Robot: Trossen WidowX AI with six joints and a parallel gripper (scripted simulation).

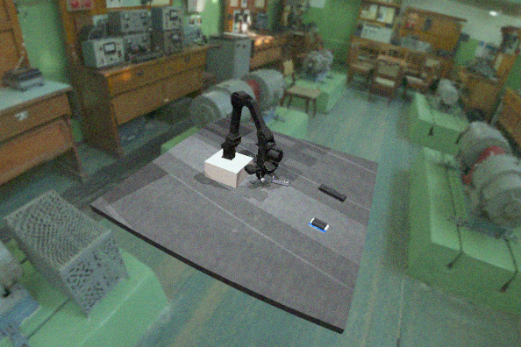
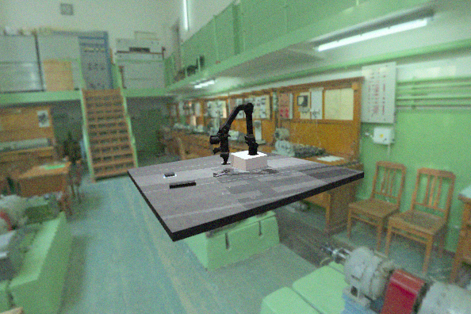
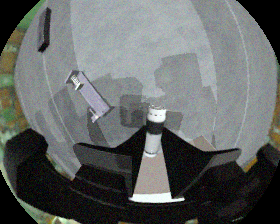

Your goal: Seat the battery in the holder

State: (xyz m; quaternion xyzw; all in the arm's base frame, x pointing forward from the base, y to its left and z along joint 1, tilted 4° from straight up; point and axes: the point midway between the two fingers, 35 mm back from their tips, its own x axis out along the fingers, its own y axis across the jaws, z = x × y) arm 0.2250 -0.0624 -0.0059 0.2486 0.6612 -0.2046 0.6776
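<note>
The battery (image 3: pixel 155 116), white with a black band, is between the fingertips of my gripper (image 3: pixel 153 128) (image 1: pixel 262 178) (image 2: pixel 224 162). The gripper is shut on it, and the battery's banded end points away from the gripper in the wrist view. Whether the battery touches the table cannot be told. The holder (image 3: pixel 92 94) (image 1: pixel 281 181) is a pale purple tray that lies on the table to the left of the battery in the wrist view, with a coil spring at its far end and an upright piece at its near end. The holder is empty and apart from the gripper.
A long black block (image 1: pixel 332 193) (image 2: pixel 182 184) (image 3: pixel 44 30) lies beyond the holder. A small black piece with white ends and a blue edge (image 1: pixel 319 224) (image 2: pixel 170 174) lies farther out. The white base box (image 1: pixel 222 172) (image 2: pixel 246 162) stands close behind the gripper.
</note>
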